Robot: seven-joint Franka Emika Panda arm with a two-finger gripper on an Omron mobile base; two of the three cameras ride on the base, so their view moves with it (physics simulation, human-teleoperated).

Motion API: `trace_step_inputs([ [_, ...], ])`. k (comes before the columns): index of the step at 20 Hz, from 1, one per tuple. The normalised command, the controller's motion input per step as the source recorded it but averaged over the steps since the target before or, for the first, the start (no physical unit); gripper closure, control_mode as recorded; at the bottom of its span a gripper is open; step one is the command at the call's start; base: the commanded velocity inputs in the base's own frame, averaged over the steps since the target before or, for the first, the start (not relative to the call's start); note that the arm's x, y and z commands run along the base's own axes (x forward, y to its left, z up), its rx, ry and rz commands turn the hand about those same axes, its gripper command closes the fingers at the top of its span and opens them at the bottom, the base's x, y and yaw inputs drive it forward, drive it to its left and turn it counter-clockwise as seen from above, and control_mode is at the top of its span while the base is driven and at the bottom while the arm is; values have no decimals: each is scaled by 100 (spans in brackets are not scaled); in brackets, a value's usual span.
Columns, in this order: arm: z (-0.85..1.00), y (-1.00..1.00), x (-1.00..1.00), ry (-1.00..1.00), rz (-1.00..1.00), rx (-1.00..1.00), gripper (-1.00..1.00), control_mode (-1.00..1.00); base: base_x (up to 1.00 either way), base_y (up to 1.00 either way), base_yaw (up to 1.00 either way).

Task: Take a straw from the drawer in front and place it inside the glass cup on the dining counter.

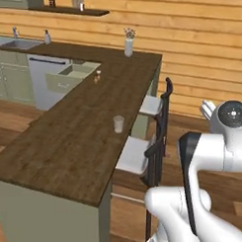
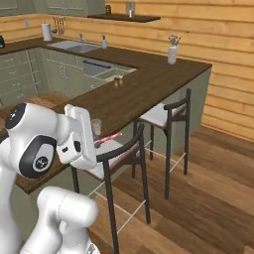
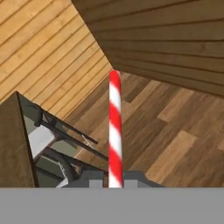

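Observation:
A red-and-white striped straw [image 3: 115,127] stands up between my gripper's [image 3: 114,180] two finger tips, which are shut on its lower end. From the right base camera the straw [image 2: 109,138] sticks out sideways from the gripper [image 2: 97,143], over the near edge of the dining counter [image 2: 149,82]. The glass cup [image 2: 95,126] stands just behind the hand there. In the left base view, the glass cup [image 1: 118,124] stands near the right edge of the dining counter [image 1: 67,146]. The pale green drawer [image 1: 66,80] hangs open behind the counter's far side.
Two dark-framed, white-seated stools [image 2: 163,116] stand along the counter's outer side, the nearer one [image 2: 111,154] right under the hand. A white flower vase [image 1: 128,46] and a small bottle [image 1: 97,76] are on the counter's far part. The plank wall [image 3: 39,48] and wood floor [image 3: 175,140] lie beyond the straw.

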Motion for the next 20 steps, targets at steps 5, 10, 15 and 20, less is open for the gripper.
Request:
trace_step_inputs([
  [5, 0, 0, 0, 0, 0, 0, 100, 100, 45, -6, 58],
  [10, 0, 0, 0, 0, 0, 0, 100, 100, 45, -43, 48],
  [15, 0, 0, 0, 0, 0, 0, 100, 100, 46, -33, 43],
  [20, 0, 0, 0, 0, 0, 0, 100, 100, 32, -18, 33],
])
